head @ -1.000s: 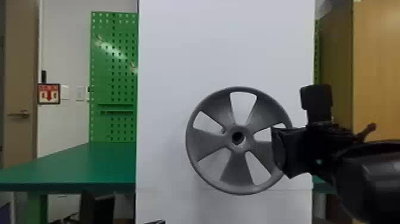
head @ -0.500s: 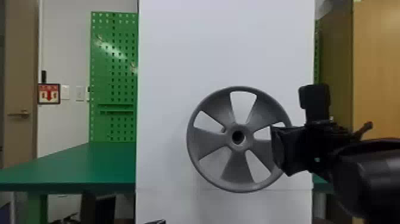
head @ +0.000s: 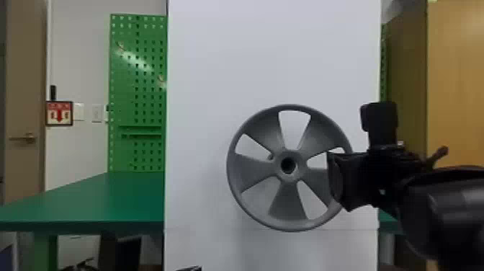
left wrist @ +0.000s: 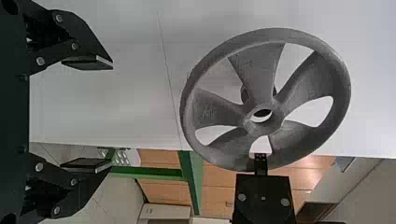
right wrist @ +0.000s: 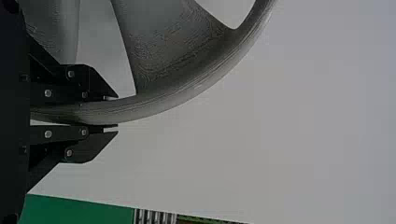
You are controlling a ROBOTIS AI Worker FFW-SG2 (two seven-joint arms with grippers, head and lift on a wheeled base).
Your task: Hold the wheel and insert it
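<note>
In the head view my right gripper (head: pixel 336 182) is at the right side of the grey five-spoked wheel (head: pixel 252 167), whose face stands upright before the white panel (head: pixel 223 65). The right wrist view has the rim of the wheel (right wrist: pixel 168 105) clamped between the fingers of my right gripper (right wrist: pixel 112 112). In the left wrist view my left gripper (left wrist: pixel 112 114) is open with nothing between its fingers. Behind the spokes a small round grey part (left wrist: pixel 244 94) is partly hidden; its link to the panel cannot be told.
A green table (head: pixel 93 201) stretches behind the panel, with a green pegboard (head: pixel 138 93) above it at the left. A wooden cabinet (head: pixel 457 79) stands at the right. A small dark part (head: pixel 191 268) pokes in at the head view's bottom edge.
The wheel and my right gripper have shifted very slightly upward in the head view, the grip on the rim looking the same.
</note>
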